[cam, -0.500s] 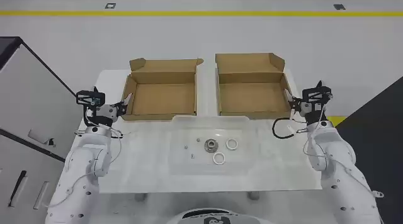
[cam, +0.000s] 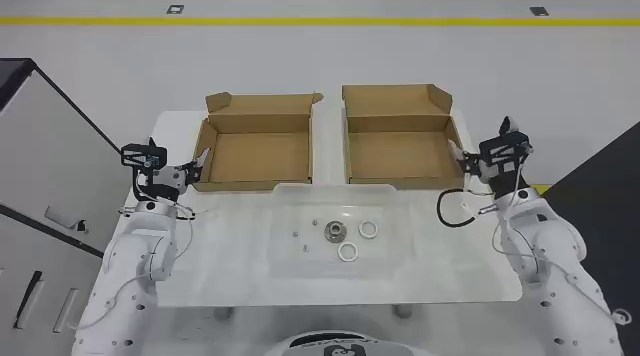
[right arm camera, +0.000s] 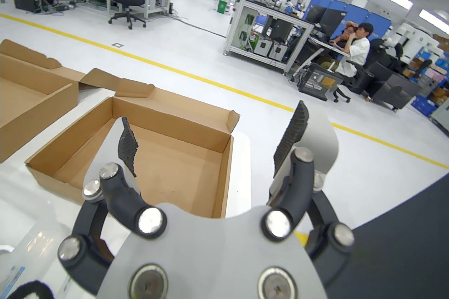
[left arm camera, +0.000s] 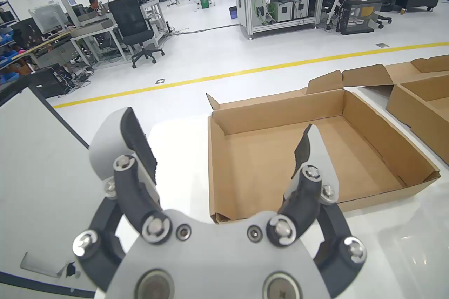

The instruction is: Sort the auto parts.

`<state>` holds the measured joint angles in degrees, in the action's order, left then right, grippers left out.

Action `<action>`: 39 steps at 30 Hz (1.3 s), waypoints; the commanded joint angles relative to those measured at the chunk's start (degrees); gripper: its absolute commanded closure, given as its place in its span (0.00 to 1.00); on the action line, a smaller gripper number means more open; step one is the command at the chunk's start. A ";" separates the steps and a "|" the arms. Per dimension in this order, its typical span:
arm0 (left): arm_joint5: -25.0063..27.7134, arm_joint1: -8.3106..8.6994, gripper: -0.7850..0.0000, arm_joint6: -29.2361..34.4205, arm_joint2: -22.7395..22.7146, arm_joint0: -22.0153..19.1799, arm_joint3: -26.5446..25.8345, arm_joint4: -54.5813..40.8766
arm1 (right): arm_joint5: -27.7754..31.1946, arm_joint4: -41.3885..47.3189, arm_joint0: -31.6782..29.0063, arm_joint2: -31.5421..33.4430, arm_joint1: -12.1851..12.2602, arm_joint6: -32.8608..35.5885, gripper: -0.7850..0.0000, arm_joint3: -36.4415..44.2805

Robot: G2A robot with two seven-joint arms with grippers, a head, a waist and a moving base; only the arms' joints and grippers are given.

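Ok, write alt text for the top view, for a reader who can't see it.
Two empty open cardboard boxes sit side by side at the far edge of the white table; nearer, a clear tray holds a metal hub and two white rings. The left gripper and right gripper hover open at its sides.

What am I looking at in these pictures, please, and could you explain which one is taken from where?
This is a two-armed robot at a white table. One picture looks down from above its arms. The other two come from cameras on each wrist, looking past the claw-like grippers. The left gripper and the right gripper are both open and hold nothing. On the table stand two open, empty cardboard boxes, the left box and the right box. Nearer the robot lies a shallow tray with a metal hub, a white ring, a second white ring and tiny bits too small to identify.
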<state>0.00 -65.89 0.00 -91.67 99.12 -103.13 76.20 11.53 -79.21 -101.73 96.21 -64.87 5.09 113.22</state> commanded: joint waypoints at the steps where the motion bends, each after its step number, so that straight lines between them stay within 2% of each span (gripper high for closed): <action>1: 0.00 0.00 0.00 0.00 0.00 0.00 0.00 0.00 | 4.95 -0.17 -0.49 1.21 0.35 3.70 0.00 2.83; 10: 0.00 0.00 0.00 0.00 0.00 0.00 0.00 0.00 | 27.45 2.30 2.11 2.85 2.08 20.86 0.00 11.03; 18: 0.00 0.00 0.00 0.00 0.00 0.00 0.00 0.00 | 36.79 6.71 8.21 -1.65 3.12 34.85 0.00 12.90; 25: 0.00 0.00 0.00 0.00 0.00 0.00 0.00 0.00 | 38.73 15.55 15.48 -9.72 3.71 48.50 0.00 12.54; 31: 0.00 0.00 0.00 0.00 0.00 0.00 0.00 0.00 | 33.99 18.35 22.28 -20.26 5.15 53.69 0.00 10.71; 39: 0.00 0.00 0.00 0.00 0.00 0.00 0.00 0.00 | 26.20 25.02 32.13 -33.23 8.33 61.48 0.00 6.84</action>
<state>0.00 -65.89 0.00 -91.67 99.12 -103.13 76.20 38.82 -55.57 -71.08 64.53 -56.94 65.47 120.57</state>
